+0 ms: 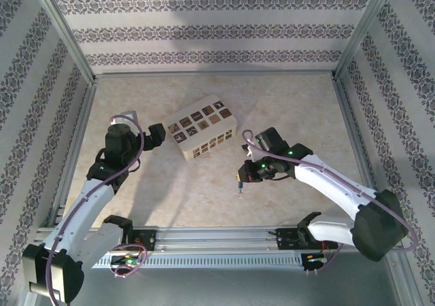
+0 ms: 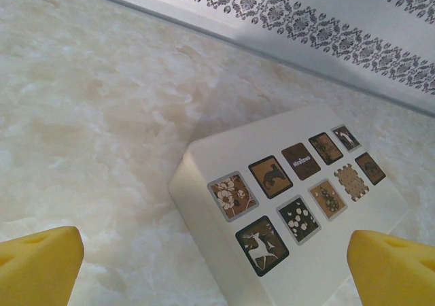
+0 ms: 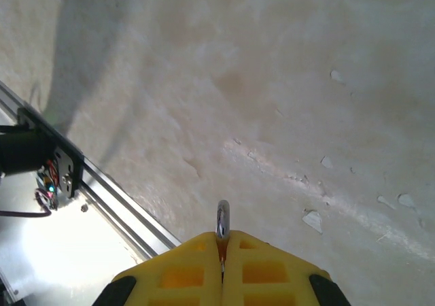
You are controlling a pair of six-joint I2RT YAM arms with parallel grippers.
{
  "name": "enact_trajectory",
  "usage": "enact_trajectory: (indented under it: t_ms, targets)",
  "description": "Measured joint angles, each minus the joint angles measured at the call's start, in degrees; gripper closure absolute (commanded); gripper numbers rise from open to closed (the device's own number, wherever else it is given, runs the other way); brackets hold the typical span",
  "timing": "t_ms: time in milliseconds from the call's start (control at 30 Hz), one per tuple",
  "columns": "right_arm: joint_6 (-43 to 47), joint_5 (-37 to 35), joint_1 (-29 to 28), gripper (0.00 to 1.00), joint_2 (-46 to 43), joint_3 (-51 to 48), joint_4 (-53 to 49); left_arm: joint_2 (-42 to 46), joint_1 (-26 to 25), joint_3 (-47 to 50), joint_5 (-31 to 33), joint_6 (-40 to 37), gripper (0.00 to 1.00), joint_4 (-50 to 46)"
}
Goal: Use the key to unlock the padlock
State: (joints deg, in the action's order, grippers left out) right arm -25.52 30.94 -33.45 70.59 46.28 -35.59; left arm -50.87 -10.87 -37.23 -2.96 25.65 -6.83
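Silvery metal loop (image 3: 222, 217), which I take for the shackle of the one padlock (image 1: 239, 181), pokes out between the right gripper's (image 3: 222, 243) yellow fingers, which are pressed together on it. Seen from above, the lock hangs just over the table (image 1: 204, 204), front of centre. I cannot make out a key. The left gripper (image 2: 217, 262) is spread wide and holds nothing, just by the single white box (image 2: 319, 251) with ten picture tiles (image 2: 300, 161) on top. The step looks like carrying the lock to set it down; next, it must be lowered to the table and let go.
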Motion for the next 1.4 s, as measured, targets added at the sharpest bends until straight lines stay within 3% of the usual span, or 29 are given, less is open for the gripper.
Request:
enact_trajectory:
  t_ms: [967, 1400]
  targets:
    - [-1.1, 0.4, -4.6, 1.0, 21.8, 3.8, 7.4, 0.7, 0.1, 2.1, -0.1, 0.0, 0.01, 0.0]
    - [-1.7, 2.4, -5.1, 1.0, 27.0, 4.7, 12.6, 0.7, 0.1, 2.1, -0.5, 0.0, 0.01, 0.0]
